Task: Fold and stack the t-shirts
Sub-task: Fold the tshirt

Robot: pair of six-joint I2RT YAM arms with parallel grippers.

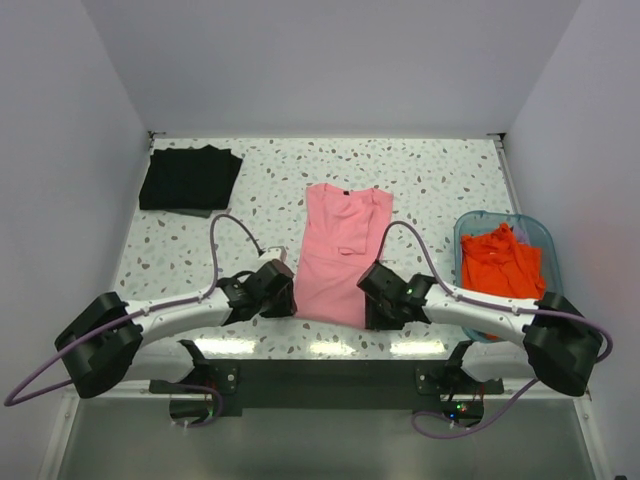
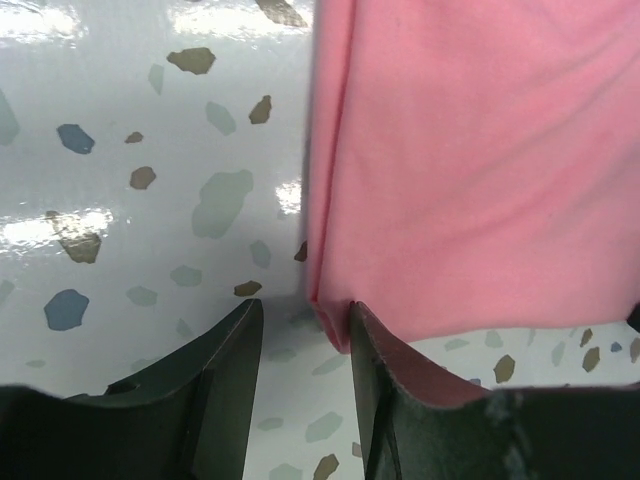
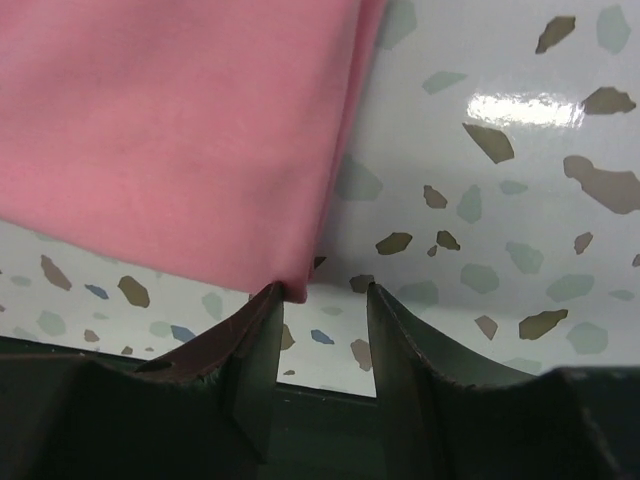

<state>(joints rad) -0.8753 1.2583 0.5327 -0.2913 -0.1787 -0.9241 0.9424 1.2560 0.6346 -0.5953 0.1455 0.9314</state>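
The pink t-shirt point(image 1: 340, 250) lies on the table's middle, folded into a long strip, collar at the far end. My left gripper point(image 1: 287, 290) is open at its near left corner; in the left wrist view the pink t-shirt point(image 2: 480, 160) has that corner just inside the gripper point(image 2: 305, 325), against the right finger. My right gripper point(image 1: 372, 300) is open at the near right corner; in the right wrist view the pink t-shirt point(image 3: 180, 130) touches the left fingertip of the gripper point(image 3: 322, 300). A folded black t-shirt point(image 1: 190, 178) lies at the back left. Orange-red t-shirts point(image 1: 500, 262) sit crumpled in the tub.
The teal see-through tub point(image 1: 462, 232) stands at the right edge of the speckled table point(image 1: 440, 180). The table's near edge and a dark rail run just on the near side of both grippers. White walls close in the left, right and back sides.
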